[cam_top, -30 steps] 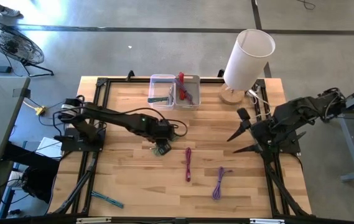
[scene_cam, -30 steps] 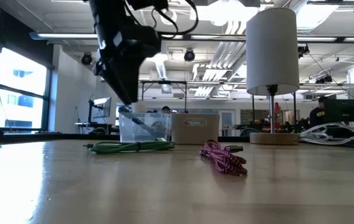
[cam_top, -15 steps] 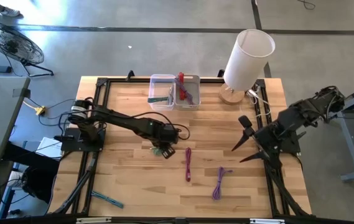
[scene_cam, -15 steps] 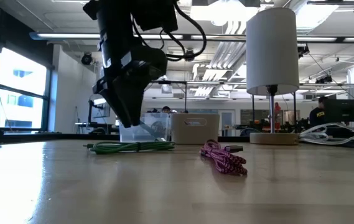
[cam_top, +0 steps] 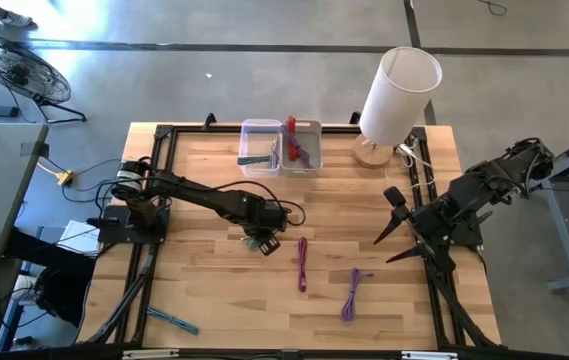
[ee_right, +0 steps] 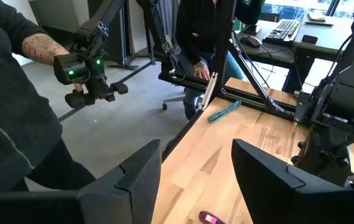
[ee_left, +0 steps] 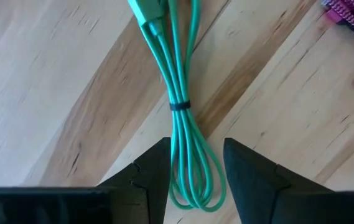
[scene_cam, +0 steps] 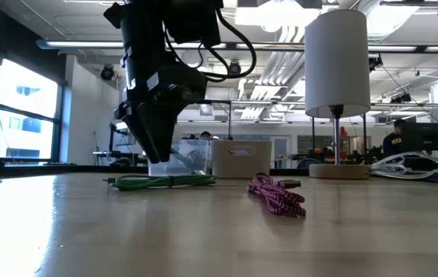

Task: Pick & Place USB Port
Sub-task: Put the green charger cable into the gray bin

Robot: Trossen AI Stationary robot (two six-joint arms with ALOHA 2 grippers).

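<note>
- Green USB cable (ee_left: 183, 106): coiled into a long narrow hank, bound near mid-length by a thin dark tie (ee_left: 179, 104); lying flat on the wooden table (cam_top: 204, 290), directly beneath the left gripper (ee_left: 194, 163), with the looped end sitting in the gap between the two fingers and the plug end stretching away ahead of them.
- Handling, as judged: light, soft and limp; strands likely to sag and splay once lifted; smooth jacket probably somewhat slippery; no fragility apart from the plug.
- Best hold, as judged: across the bundled strands at or close to the tie, where all loops are gathered; a pinch on the loop end alone risks catching only some strands.
- Left gripper: jaws parted, straddling the hank, not yet closed on it; fingertips low, near the tabletop in the low view.
- Magenta cable (cam_top: 302, 262): off to one side of the left gripper, apart from the green hank.
- Purple cable (cam_top: 352, 292): farther beyond the magenta one.
- Clear bins (cam_top: 280, 146): at the far table edge, well apart from the left gripper.
- Right gripper (ee_right: 195, 168): jaws apart, empty, waiting raised beside the table's right edge.
</note>
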